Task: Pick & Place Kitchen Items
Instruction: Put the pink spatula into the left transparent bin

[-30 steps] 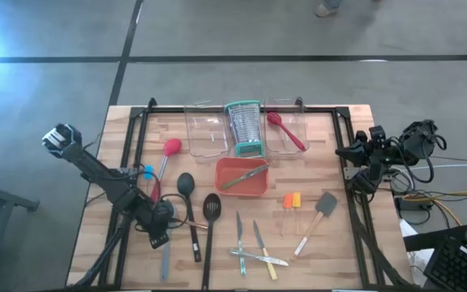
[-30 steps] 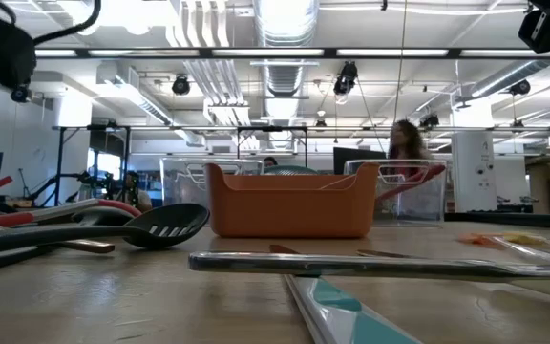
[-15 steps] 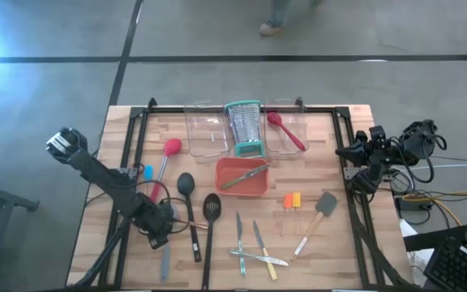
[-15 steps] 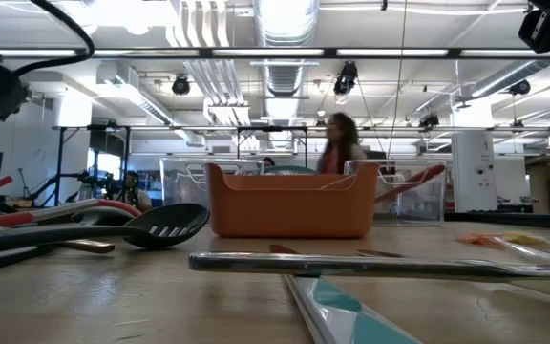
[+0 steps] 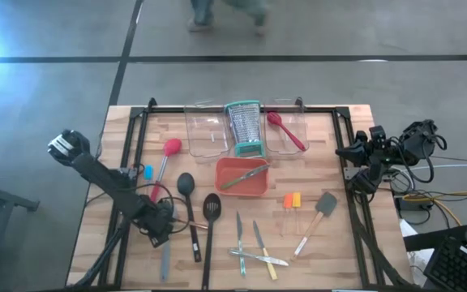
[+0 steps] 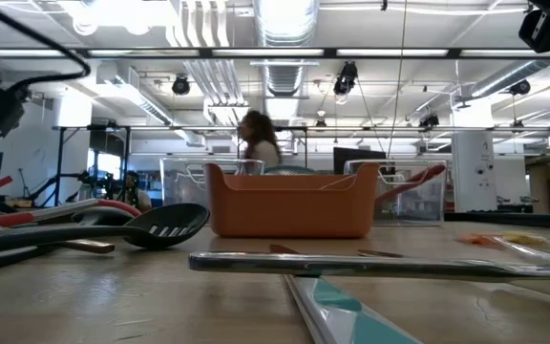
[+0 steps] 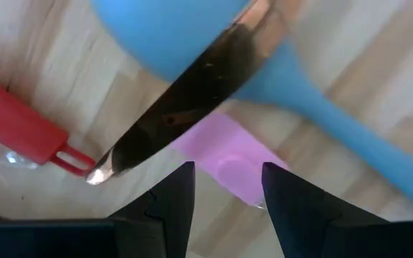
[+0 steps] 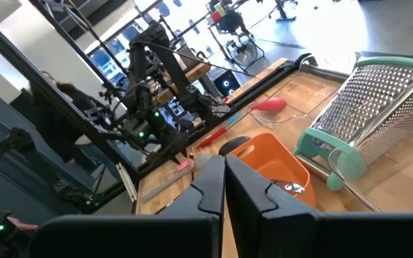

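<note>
Shifting slightly — left gripper (image 5: pixel 160 233), utensils unmoved

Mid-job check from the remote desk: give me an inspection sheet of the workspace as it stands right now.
Surface: wooden table, black frame rails along its sides.
Job's things: black spoon, slotted turner, grey spatula and small knives loose on the table; red spoon in the right clear bin; one utensil across the orange tray.
Clutter: steel grater lying on its side between the bins.
Grippers: left gripper low over the utensils at the table's left, fingers apart, holding nothing; right gripper shut, parked at the table's right edge.
Cables: bundle beside the right arm, off the table.
Surroundings: a person passing beyond the table.
</note>
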